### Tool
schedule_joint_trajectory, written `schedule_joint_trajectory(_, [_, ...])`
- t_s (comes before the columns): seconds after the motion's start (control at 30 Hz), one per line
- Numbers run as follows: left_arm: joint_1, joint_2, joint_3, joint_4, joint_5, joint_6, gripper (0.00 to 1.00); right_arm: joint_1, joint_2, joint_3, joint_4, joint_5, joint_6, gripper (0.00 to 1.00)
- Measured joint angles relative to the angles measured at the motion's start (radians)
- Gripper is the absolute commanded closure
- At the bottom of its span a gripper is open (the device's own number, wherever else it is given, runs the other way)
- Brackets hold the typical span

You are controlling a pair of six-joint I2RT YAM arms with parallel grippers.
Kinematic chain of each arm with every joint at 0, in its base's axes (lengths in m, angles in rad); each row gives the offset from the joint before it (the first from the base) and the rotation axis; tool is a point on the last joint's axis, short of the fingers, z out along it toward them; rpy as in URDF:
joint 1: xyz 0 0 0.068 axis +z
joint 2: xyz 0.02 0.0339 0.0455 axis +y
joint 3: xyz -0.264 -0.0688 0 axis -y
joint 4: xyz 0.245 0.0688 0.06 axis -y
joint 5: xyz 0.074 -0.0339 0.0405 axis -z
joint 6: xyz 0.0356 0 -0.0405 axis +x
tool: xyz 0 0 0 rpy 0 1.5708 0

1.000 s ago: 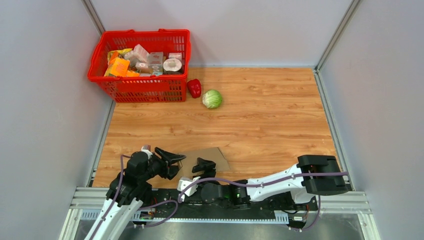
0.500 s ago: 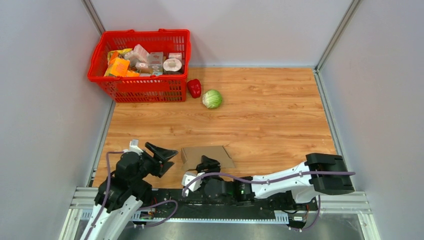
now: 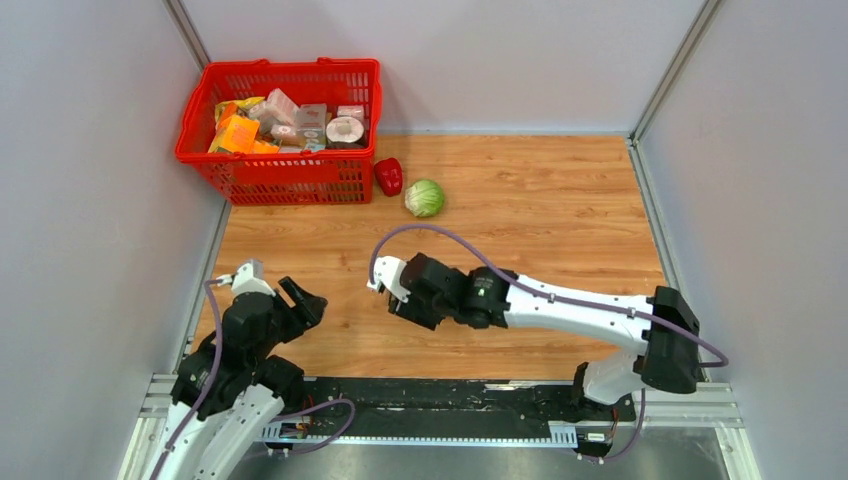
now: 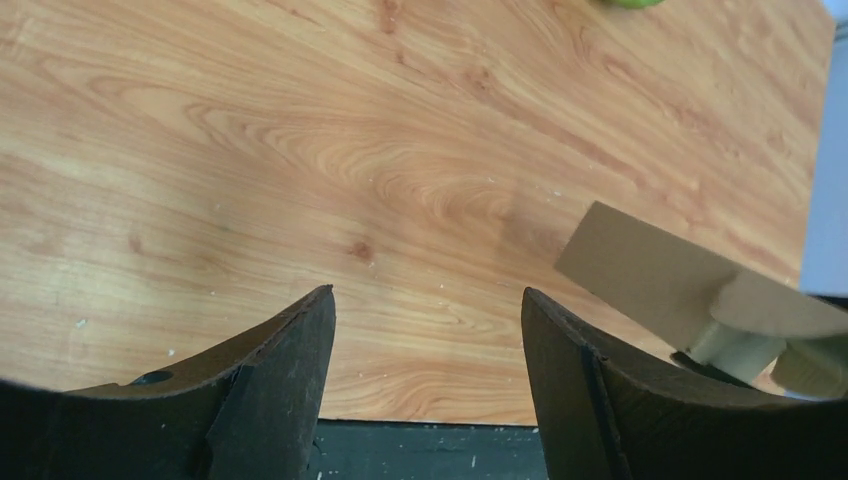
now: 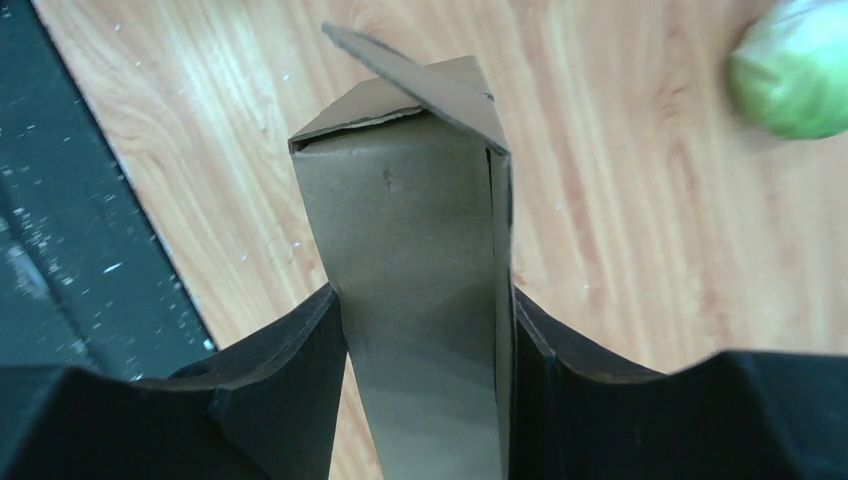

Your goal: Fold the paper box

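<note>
The paper box (image 5: pixel 410 200), plain brown cardboard, is pressed flat-sided between the two black fingers of my right gripper (image 5: pixel 425 300), with a loose flap sticking out at its far end. It hangs above the wooden table. The left wrist view catches one corner of the paper box (image 4: pixel 640 270) at the right, off the surface. From above, my right gripper (image 3: pixel 398 300) covers the box at mid-table. My left gripper (image 3: pixel 303 300) stands open to its left, near the front edge, with nothing between its fingers (image 4: pixel 290 370).
A red mesh basket (image 3: pixel 280 66) full of printed packages stands at the back left. A red pepper (image 3: pixel 388 176) and a green cabbage (image 3: pixel 424 197) lie just right of it. Grey walls close in both sides; a black rail (image 3: pixel 450 395) runs along the front.
My right gripper closed on the box and raised it from the front edge towards mid-table. My left gripper opened wider and drew back to the left, away from the box.
</note>
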Motion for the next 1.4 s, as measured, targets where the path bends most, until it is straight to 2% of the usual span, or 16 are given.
schedule_joint_trajectory(0.17, [0.0, 0.121, 0.045, 0.087, 0.098, 0.131, 0.2, -0.147, 0.156, 0.176, -0.221, -0.262, 0.018, 0.54])
schedule_joint_trajectory(0.37, [0.0, 0.198, 0.07, 0.195, 0.255, 0.245, 0.19, -0.198, 0.366, 0.328, -0.37, -0.357, -0.02, 0.5])
schedule_joint_trajectory(0.47, [0.0, 0.212, 0.052, 0.248, 0.336, 0.266, 0.21, -0.197, 0.412, 0.385, -0.41, -0.376, -0.047, 0.43])
schedule_joint_trajectory(0.5, [0.0, 0.211, 0.043, 0.262, 0.354, 0.268, 0.22, -0.198, 0.42, 0.397, -0.417, -0.378, -0.053, 0.32])
schedule_joint_trajectory(0.6, [0.0, 0.204, 0.006, 0.297, 0.388, 0.272, 0.24, -0.199, 0.436, 0.428, -0.429, -0.38, -0.065, 0.15])
schedule_joint_trajectory(0.9, [0.0, 0.187, -0.096, 0.418, 0.449, 0.254, 0.25, -0.242, 0.382, 0.36, -0.394, -0.375, -0.021, 0.0])
schedule_joint_trajectory(1.07, [-0.005, 0.256, -0.098, 0.467, 0.466, 0.266, 0.26, -0.3, 0.207, 0.299, -0.383, -0.375, 0.113, 0.0])
schedule_joint_trajectory(1.17, [-0.038, 0.354, -0.065, 0.455, 0.444, 0.298, 0.28, -0.362, 0.055, 0.224, -0.359, -0.399, 0.217, 0.05])
schedule_joint_trajectory(1.27, [-0.103, 0.454, -0.007, 0.439, 0.411, 0.333, 0.31, -0.433, -0.099, 0.107, -0.346, -0.43, 0.321, 0.14])
schedule_joint_trajectory(1.4, [-0.182, 0.581, 0.068, 0.43, 0.365, 0.381, 0.37, -0.495, -0.2, -0.065, -0.327, -0.454, 0.415, 0.24])
